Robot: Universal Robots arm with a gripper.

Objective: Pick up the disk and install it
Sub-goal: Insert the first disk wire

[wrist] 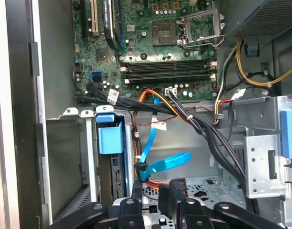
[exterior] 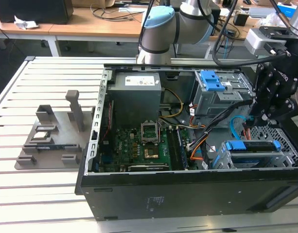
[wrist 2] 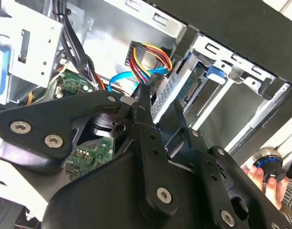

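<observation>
the motherboard (exterior: 139,145) is showing green with dark slots in the open black computer case (exterior: 153,196). the disk (exterior: 251,145) is showing a bright blue edge in its grey metal cage. the gripper (wrist 2: 157,102) is appearing matte black with silver screws. a flat cable (wrist: 162,164) is glowing light blue beside orange, yellow and black wires (wrist: 203,121). the slatted table (exterior: 22,97) is looking pale grey.

The disk (exterior: 251,145) sits mostly buried in its cage (exterior: 255,158) — a blue edge shows, its label hidden. The gripper (exterior: 274,99) is cut off at the exterior view's right edge — fingertips indistinguishable against black.
</observation>
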